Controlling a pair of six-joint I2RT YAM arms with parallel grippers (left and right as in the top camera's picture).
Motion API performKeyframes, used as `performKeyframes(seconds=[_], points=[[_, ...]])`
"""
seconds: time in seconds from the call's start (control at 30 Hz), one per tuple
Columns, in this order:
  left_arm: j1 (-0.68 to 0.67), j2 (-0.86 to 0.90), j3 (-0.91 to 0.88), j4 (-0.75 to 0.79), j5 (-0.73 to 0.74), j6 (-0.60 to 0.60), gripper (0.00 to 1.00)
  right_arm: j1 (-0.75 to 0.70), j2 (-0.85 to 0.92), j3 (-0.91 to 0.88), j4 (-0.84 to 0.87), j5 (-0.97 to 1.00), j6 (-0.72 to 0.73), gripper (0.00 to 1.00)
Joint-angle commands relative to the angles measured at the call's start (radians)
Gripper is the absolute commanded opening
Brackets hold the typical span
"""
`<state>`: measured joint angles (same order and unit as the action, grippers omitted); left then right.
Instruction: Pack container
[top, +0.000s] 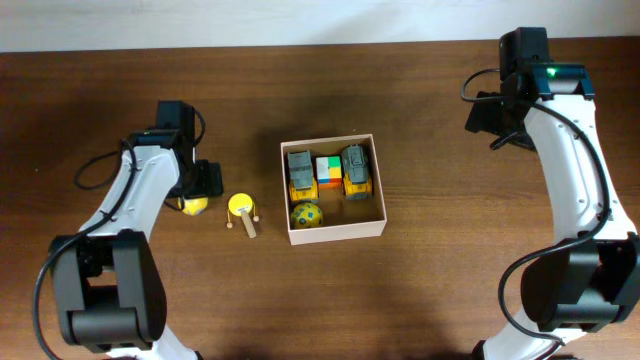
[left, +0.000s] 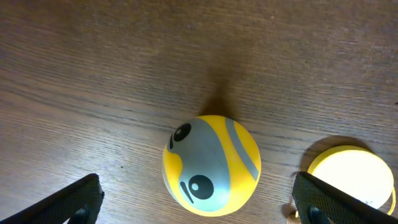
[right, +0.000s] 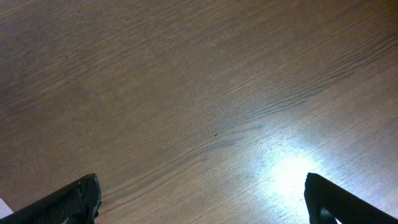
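Note:
The container (top: 337, 233), a square box with white walls, sits mid-table. In it lie two yellow-and-grey trucks (top: 301, 172), a colourful cube (top: 328, 170) and a yellow-green ball (top: 307, 214). Left of it a yellow ball with a grey face (left: 211, 165) rests on the wood. My left gripper (left: 199, 208) hangs open right over that ball (top: 194, 206), one fingertip (left: 74, 202) on either side and neither touching it. A yellow round toy with a wooden handle lies between ball and box. My right gripper (right: 202, 208) is open over bare wood at the far right (top: 492, 122).
The yellow round toy (left: 348, 177) lies close beside my left gripper's right finger (left: 323, 199). Dark wooden table (top: 440, 280) surrounds the box. The table's back edge meets a pale wall along the top of the overhead view.

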<state>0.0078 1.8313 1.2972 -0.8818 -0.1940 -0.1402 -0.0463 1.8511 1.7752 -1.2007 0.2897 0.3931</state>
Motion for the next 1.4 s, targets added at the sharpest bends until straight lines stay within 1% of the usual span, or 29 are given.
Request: performKeyframes(seconds=[0.0, 0.2, 0.33, 0.53, 0.63, 0.67, 0.8, 0.9, 1.03, 1.37], points=[[0.002, 0.03, -0.006, 0.008, 0.014, -0.012, 0.99, -0.001, 0.003, -0.009, 0.0, 0.002, 0.012, 0.99], [0.002, 0.088, -0.008, 0.006, 0.019, -0.012, 0.99, -0.001, 0.003, -0.009, 0.0, 0.002, 0.012, 0.99], [0.002, 0.125, -0.008, 0.008, 0.084, 0.041, 0.99, -0.001, 0.003, -0.009, 0.0, 0.002, 0.012, 0.99], [0.002, 0.142, -0.008, 0.006, 0.086, 0.051, 0.99, -0.001, 0.003, -0.009, 0.0, 0.002, 0.012, 0.99], [0.002, 0.142, -0.008, 0.007, 0.085, 0.051, 0.91, -0.001, 0.003, -0.009, 0.0, 0.002, 0.012, 0.99], [0.002, 0.142, -0.008, 0.007, 0.085, 0.051, 0.83, -0.001, 0.003, -0.009, 0.0, 0.002, 0.012, 0.99], [0.002, 0.142, -0.008, 0.007, 0.085, 0.051, 0.73, -0.001, 0.003, -0.009, 0.0, 0.002, 0.012, 0.99], [0.003, 0.142, -0.008, 0.008, 0.085, 0.051, 0.71, -0.001, 0.003, -0.009, 0.0, 0.002, 0.012, 0.99], [0.003, 0.142, -0.008, 0.019, 0.085, 0.051, 0.65, -0.001, 0.003, -0.009, 0.0, 0.002, 0.012, 0.99], [0.003, 0.142, -0.008, 0.123, 0.091, 0.051, 0.66, -0.001, 0.003, -0.009, 0.0, 0.002, 0.012, 0.99]])
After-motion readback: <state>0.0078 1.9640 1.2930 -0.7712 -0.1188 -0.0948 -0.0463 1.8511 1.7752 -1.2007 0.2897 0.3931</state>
